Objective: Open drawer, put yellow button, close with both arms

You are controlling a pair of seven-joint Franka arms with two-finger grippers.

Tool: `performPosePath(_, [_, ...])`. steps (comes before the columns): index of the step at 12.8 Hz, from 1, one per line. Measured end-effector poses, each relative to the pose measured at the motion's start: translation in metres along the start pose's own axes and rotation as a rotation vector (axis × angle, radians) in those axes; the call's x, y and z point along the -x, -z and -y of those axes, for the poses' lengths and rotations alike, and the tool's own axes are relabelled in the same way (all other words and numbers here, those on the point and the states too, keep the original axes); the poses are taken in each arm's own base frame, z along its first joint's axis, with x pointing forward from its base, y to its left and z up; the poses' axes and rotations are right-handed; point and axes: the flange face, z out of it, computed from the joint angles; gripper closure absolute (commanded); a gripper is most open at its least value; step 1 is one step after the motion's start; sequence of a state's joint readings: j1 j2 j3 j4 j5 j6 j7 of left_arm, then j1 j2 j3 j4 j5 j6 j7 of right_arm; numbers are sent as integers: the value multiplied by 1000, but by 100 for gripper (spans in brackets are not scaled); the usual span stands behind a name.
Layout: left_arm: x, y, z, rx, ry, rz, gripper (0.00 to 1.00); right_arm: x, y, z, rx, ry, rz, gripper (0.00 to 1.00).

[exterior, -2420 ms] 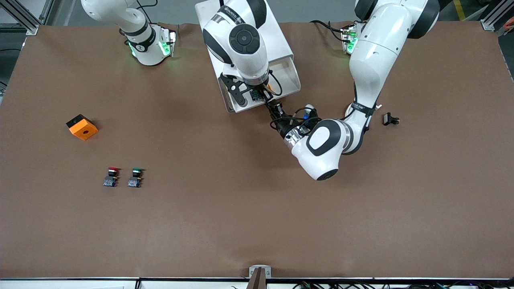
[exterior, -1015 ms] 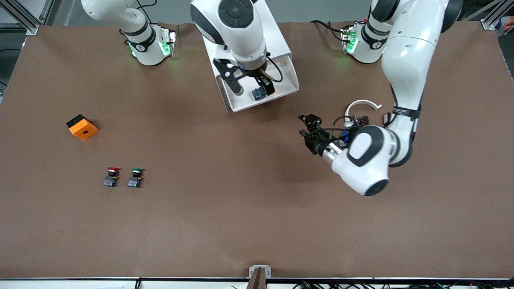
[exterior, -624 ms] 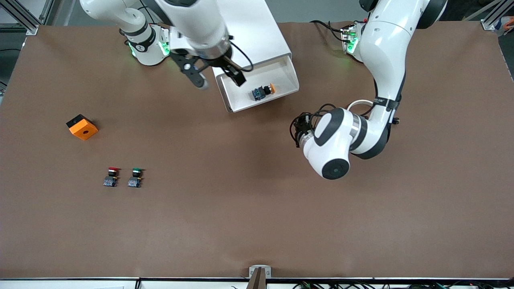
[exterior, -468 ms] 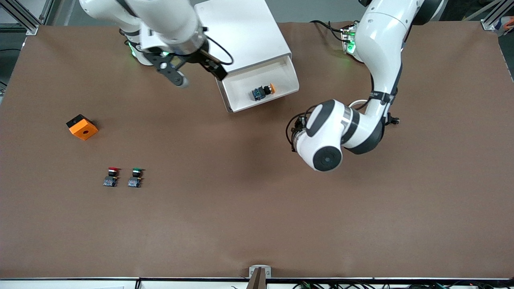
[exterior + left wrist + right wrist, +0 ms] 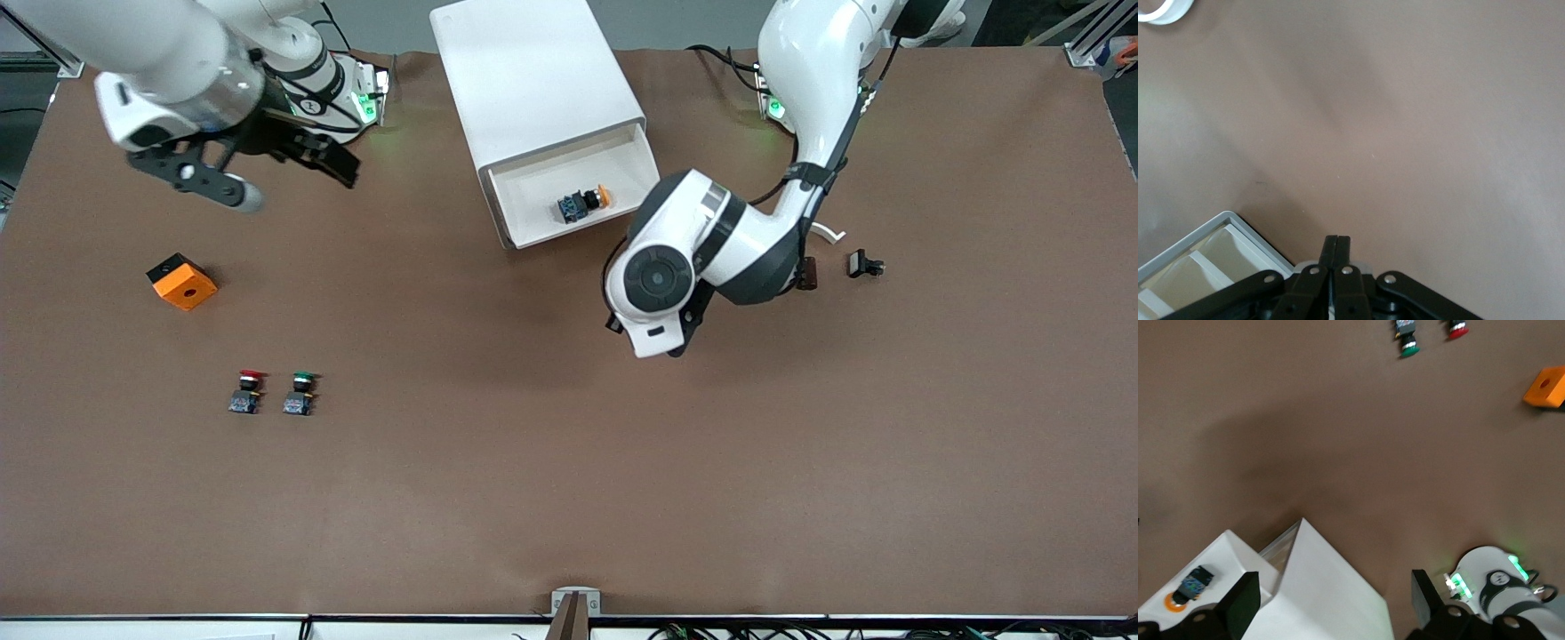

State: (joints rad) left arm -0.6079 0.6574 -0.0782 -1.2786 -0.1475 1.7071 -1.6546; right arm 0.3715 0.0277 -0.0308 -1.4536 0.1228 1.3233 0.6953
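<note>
yellow button lying in the drawer, which stands pulled out of the cabinet | left gripper over desk just off the drawer corner, fingers clenched, empty | right gripper over desk toward the right arm's end from the cabinet, fingers spread wide, empty

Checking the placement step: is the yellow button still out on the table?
No, the yellow button lies inside the open drawer.
</note>
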Motion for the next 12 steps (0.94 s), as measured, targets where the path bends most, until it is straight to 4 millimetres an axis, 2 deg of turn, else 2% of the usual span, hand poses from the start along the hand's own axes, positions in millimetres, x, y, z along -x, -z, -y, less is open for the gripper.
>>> performPosePath(1, [14, 4, 6, 12, -60, -19, 94, -11, 2, -22, 5, 50, -8, 0])
performPosePath(2, [30, 5, 13, 17, -123, -35, 72, -23, 4, -44, 18, 101, -20, 0])
performPosePath(3, [45, 3, 20, 15, -175, -45, 33, -35, 4, -62, 31, 143, -32, 0])
performPosePath(5, [66, -5, 29, 5, -236, -49, 0, -55, 5, -91, 33, 210, -48, 0])
performPosePath(9, [104, -17, 40, -8, -352, -75, 0, -93, 1, -148, 10, 311, -87, 0])
performPosePath(10, [116, -19, 44, -9, -395, -85, 0, -99, -1, -158, 7, 324, -94, 0])
performPosePath(12, [132, -22, 49, -15, -506, -88, 0, -104, -2, -166, 4, 331, -102, 0])
